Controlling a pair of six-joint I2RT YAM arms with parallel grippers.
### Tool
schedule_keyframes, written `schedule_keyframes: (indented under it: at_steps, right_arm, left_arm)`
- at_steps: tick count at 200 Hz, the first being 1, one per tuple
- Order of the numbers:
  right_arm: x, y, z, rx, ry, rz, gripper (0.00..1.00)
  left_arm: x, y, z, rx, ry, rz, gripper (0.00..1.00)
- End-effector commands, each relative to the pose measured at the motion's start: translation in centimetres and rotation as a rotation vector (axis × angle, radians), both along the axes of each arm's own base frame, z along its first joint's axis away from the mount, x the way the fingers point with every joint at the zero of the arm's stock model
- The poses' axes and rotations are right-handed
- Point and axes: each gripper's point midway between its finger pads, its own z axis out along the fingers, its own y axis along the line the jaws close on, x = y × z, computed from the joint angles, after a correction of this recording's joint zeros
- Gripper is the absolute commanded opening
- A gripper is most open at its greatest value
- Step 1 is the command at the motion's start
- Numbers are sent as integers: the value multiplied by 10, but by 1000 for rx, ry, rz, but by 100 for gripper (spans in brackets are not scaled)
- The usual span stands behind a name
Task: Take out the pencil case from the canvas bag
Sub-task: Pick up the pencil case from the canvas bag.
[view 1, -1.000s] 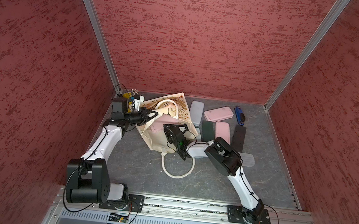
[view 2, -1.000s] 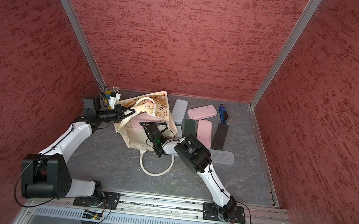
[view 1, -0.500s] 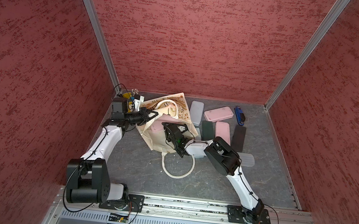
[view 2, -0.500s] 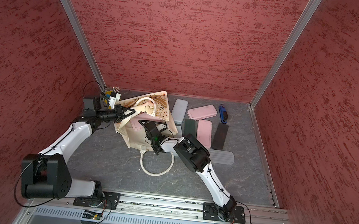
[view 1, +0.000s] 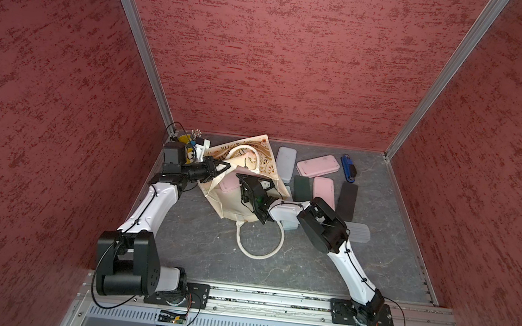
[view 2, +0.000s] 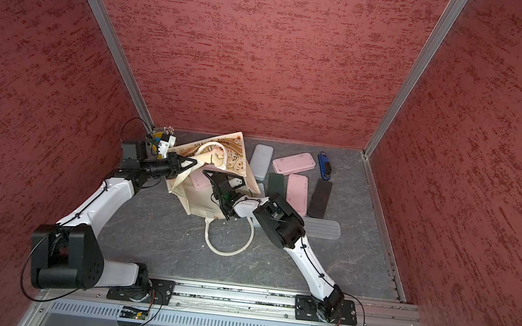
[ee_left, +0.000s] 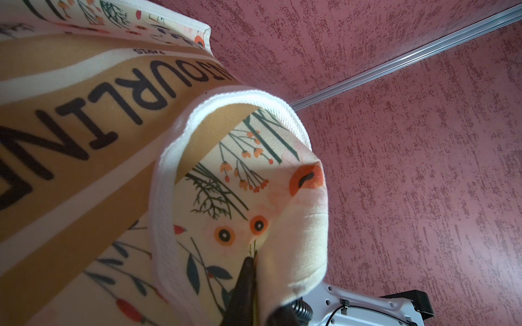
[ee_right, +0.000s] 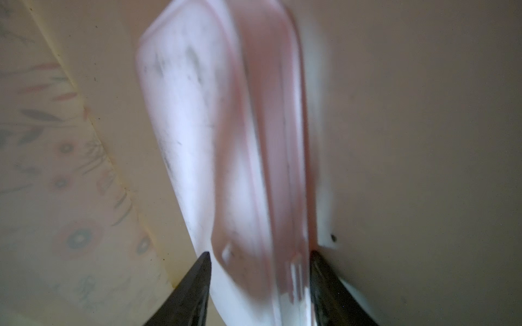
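The cream floral canvas bag [view 1: 231, 208] [view 2: 197, 203] lies at the back left of the table with its mouth raised. My left gripper [view 1: 224, 166] [ee_left: 252, 262] is shut on the bag's rim [ee_left: 296, 240] and holds it up beside a white handle [ee_left: 163, 197]. Inside the bag, the pink pencil case [view 1: 227, 183] [view 2: 199, 180] [ee_right: 226, 141] shows blurred and edge-on. My right gripper [view 1: 246, 180] [ee_right: 258, 254] reaches into the mouth. Its two fingers stand part open on either side of the case's near end.
Right of the bag lie several flat cases: grey [view 1: 285, 161], pink [view 1: 319, 165], pink [view 1: 324, 192], dark green [view 1: 302, 188], black [view 1: 347, 199] and ribbed grey [view 1: 358, 232], plus a blue item [view 1: 347, 168]. The bag's other handle [view 1: 258, 243] loops forward. A yellow bucket [view 1: 184, 137] stands in the back-left corner.
My right gripper and forearm have shifted a little toward the back left, deeper over the bag's mouth. The left arm still holds the rim in the same place.
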Motion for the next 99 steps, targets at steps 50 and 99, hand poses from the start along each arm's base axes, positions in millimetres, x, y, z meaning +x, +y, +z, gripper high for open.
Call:
schedule_keyframes:
  at_steps: [50, 99]
  right_arm:
    - [12, -18, 17, -71, -195, -2, 54]
    - [12, -22, 58, -33, -368, -8, 51]
  left_arm:
    - [-3, -5, 5, -21, -16, -28, 3]
    - [-2, -5, 3, -20, -10, -27, 3]
